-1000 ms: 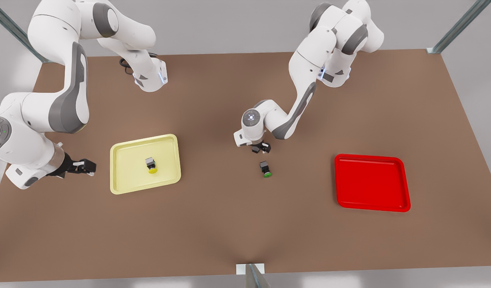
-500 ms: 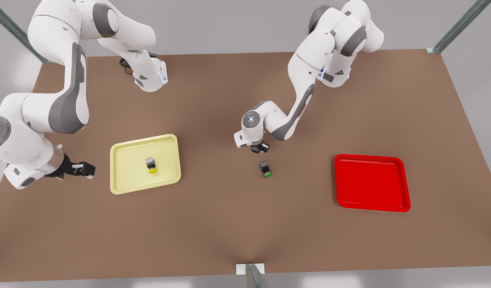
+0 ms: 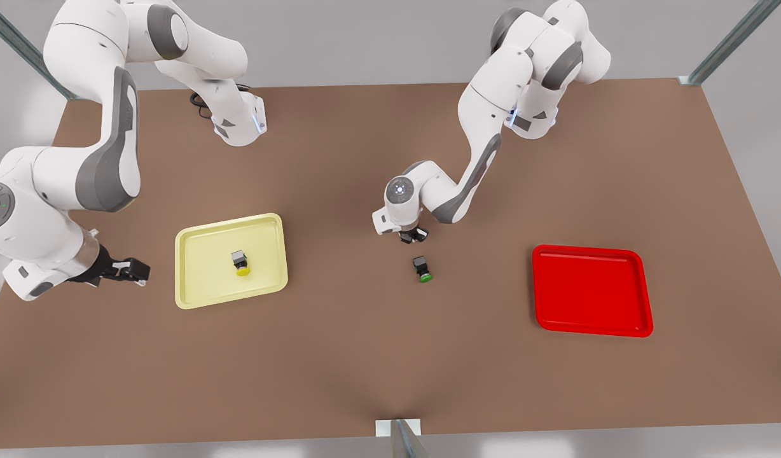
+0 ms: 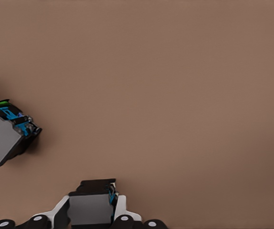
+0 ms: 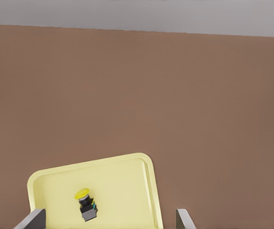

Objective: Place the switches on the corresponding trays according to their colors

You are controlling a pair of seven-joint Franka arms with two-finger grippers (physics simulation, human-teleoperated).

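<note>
front view: left gripper (image 3: 414, 237) has come down slightly near green-capped grey push-button switch (image 3: 423, 269), grasping a dark grey boxy switch (image 4: 91, 209); right gripper (image 3: 136, 271) released, well apart.

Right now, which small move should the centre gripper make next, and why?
Probably a short straight lift. The left gripper looks shut on a dark grey boxy switch, cap hidden, low over the brown table. The green-capped switch lies close by, so sliding toward the bright red plastic tray might knock it. The right gripper waits open beside the pale yellow tray.
</note>
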